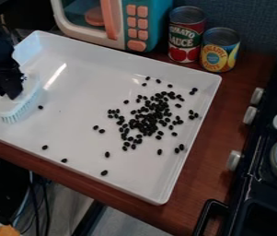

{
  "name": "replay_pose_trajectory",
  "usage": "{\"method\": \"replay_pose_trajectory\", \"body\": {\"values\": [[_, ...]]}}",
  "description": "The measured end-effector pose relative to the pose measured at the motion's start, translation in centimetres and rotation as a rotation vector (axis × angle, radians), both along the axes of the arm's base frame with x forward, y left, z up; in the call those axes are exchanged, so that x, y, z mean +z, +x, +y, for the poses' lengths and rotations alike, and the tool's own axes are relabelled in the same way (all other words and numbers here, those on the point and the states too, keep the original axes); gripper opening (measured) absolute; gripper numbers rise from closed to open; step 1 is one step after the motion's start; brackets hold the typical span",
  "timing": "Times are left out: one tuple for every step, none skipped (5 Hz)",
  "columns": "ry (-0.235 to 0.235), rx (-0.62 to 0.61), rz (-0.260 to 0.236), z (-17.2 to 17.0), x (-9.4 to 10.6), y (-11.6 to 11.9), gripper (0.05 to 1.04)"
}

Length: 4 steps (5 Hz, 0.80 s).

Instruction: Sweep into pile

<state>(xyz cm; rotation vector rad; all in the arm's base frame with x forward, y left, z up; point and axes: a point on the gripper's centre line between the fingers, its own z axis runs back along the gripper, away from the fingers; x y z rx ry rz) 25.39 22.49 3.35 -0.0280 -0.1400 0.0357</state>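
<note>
holding brush, jaws clamped on it, at left of white tray; loose bean pile is sitting right, strays are dotting near side. probably needing bristles low and level, sweeping strays rightward gently, stopping before scattering the pile.

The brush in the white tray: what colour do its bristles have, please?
The bristles are pale blue; the camera view shows this best.
</note>
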Motion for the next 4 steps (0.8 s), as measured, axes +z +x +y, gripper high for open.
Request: {"method": "replay_pose_trajectory", "body": {"values": [[-0.027, 0.007, 0.014, -0.44, 0.0, -0.25, 0.698], [-0.061, 0.016, 0.025, -0.94, -0.03, -0.39, 0.974], [-0.079, 0.018, 0.035, -1.26, -0.02, -0.51, 0.983], [-0.05, 0.028, 0.031, -1.07, -0.05, -0.16, 0.706]]}}
